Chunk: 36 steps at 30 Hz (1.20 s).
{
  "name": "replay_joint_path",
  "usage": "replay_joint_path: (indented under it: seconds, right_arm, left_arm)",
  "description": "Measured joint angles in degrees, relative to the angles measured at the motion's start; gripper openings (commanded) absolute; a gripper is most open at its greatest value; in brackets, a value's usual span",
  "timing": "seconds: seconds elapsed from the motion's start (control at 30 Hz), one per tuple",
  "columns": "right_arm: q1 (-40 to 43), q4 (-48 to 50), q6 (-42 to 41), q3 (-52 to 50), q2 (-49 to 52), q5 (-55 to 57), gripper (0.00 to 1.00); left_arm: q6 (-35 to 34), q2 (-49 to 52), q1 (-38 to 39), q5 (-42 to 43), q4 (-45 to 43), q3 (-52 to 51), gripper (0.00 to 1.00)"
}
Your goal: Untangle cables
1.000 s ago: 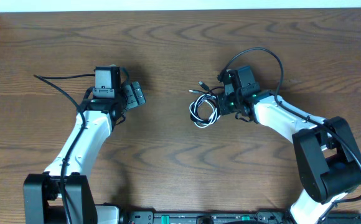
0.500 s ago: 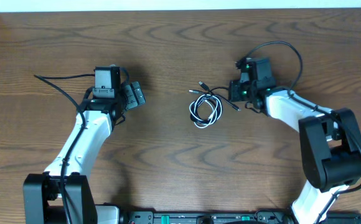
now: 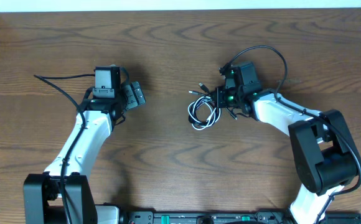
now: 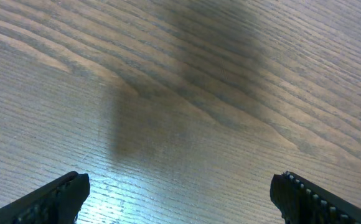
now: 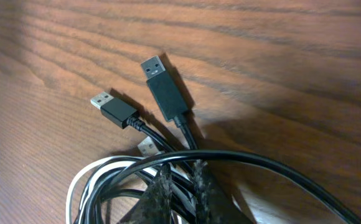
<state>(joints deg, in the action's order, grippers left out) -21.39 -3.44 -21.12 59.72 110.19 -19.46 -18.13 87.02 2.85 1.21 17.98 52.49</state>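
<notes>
Cables point(image 3: 203, 111) bunched in a small coil on the desk point(image 3: 168, 43), right of centre. One white cord point(image 5: 75, 186) looped among black ones. Two black USB plugs point(image 5: 165, 93) splayed flat on the wood just past the coil, side by side, a third small metal tip half hidden under their cords. Right hand point(image 5: 182, 186) at the coil's right edge, fingertips pinched nearly together on the black strands, closed against the cables, not gripping them. Left hand point(image 3: 135, 94) well apart to the left, spread wide over bare wood, grasping nothing.
</notes>
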Motion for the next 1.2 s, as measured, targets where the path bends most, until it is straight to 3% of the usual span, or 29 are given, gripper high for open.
replay_joint_path:
  seconds: [0.47,0.53,0.6,0.67,0.73,0.97,1.2]
  right_arm:
    - [-2.10,0.22,-1.05,0.00,0.00,3.72,0.25]
    - [-2.10,0.22,-1.05,0.00,0.00,3.85,0.32]
    - [-2.10,0.22,-1.38,0.00,-0.02,3.98,0.46]
    - [-2.10,0.24,-1.66,0.00,0.00,4.31,0.67]
    - [-2.10,0.24,-2.38,0.00,0.00,5.22,0.76]
    - [-2.10,0.20,-4.07,0.24,-0.02,6.86,0.83]
    - [-2.10,-0.42,-4.57,0.48,-0.04,6.58,0.83]
  left_arm:
    - [0.00,0.00,0.00,0.00,0.02,0.00,0.98]
    - [0.00,0.00,0.00,0.00,0.02,0.00,0.98]
    - [0.00,0.00,0.00,0.00,0.02,0.00,0.98]
    - [0.00,0.00,0.00,0.00,0.00,0.00,0.98]
    - [0.00,0.00,0.00,-0.02,0.00,0.00,0.98]
    - [0.00,0.00,0.00,0.00,0.02,0.00,0.98]
    - [0.00,0.00,0.00,0.00,0.00,0.00,0.98]
